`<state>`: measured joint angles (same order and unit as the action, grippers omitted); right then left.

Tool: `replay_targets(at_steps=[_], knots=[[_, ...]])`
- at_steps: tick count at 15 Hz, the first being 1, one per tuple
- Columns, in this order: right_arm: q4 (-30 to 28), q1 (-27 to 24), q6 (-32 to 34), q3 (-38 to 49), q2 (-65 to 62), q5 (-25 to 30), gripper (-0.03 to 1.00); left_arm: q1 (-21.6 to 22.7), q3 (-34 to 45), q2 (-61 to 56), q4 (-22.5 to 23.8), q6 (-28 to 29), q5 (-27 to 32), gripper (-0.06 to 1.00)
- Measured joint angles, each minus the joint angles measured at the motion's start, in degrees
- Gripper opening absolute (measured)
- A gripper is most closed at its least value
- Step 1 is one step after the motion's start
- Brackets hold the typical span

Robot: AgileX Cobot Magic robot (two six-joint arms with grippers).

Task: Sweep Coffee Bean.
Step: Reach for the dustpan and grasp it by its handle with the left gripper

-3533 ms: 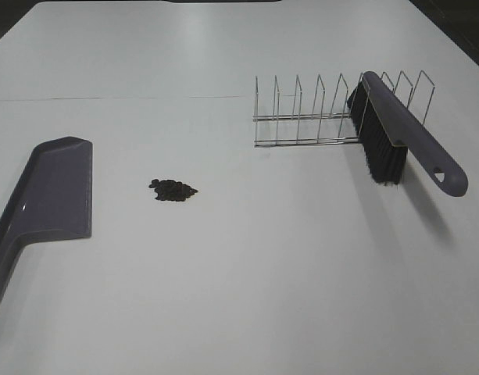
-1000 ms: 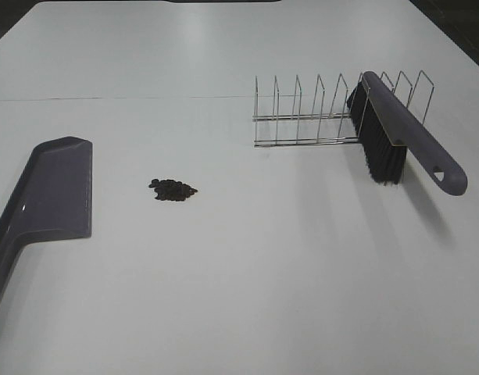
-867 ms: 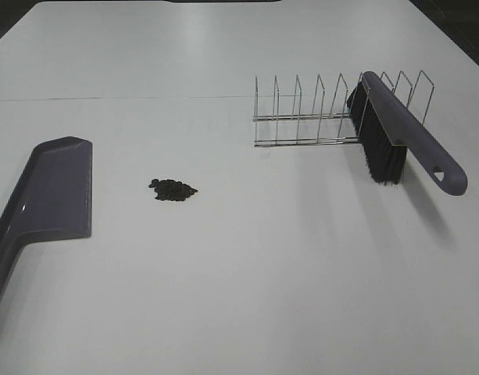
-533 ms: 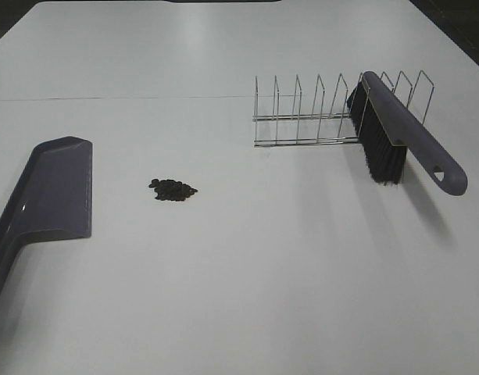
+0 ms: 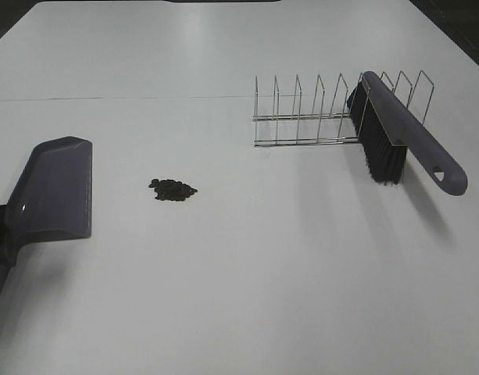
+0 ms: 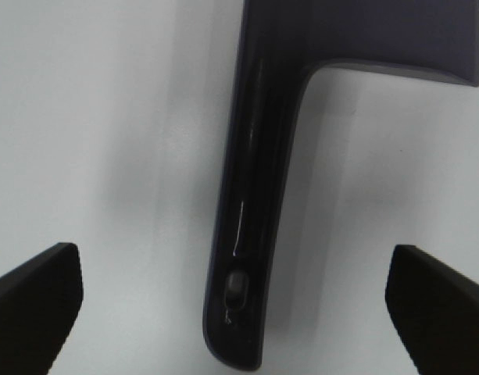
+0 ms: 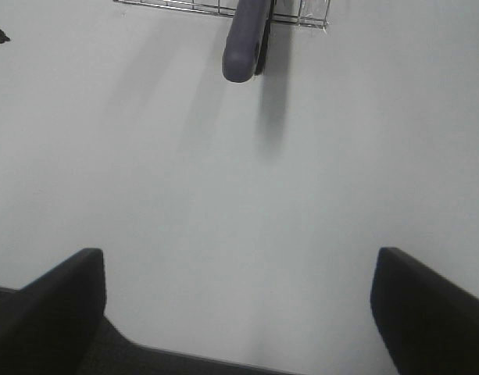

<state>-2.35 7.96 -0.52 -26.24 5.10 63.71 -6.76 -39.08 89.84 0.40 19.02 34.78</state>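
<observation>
White desk (image 5: pixel 247 297) surface: the heap of tiny dark coffee bean (image 5: pixel 173 189) lies left of the middle, apart from the purple plastic dustpan (image 5: pixel 55 187). Your left gripper (image 6: pixel 233 269) has its jaws spread either side of the dustpan handle. The right gripper (image 7: pixel 235 269) jaws are spread and empty. Judged step: grasping. Close squarely on the handle.

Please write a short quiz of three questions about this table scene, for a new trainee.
1. True or false: the brush leans on the wire rack.
2. Where is the coffee bean pile relative to the dustpan? A in its tray; B on the table beside it; C under its handle.
3. Fill in: the left gripper holds its fingers ___, one on each side of the dustpan's handle.
Key: 1 true; 2 B; 3 open.
</observation>
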Motion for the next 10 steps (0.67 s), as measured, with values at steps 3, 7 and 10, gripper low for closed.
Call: replay_targets(at_steps=[3, 7, 10], knots=[[0.0, 0.0, 0.0, 0.0, 0.0, 0.0, 0.8, 0.0, -0.1, 7.4, -0.4, 0.1, -6.9, 0.98], [0.0, 0.0, 0.0, 0.0, 0.0, 0.0, 0.8, 0.0, -0.2, 12.9, -0.4, 0.1, -10.6, 0.98], [-0.1, 0.0, 0.0, 0.0, 0.0, 0.0, 0.8, 0.0, -0.6, 13.6, 0.3, -0.2, -11.6, 0.97]])
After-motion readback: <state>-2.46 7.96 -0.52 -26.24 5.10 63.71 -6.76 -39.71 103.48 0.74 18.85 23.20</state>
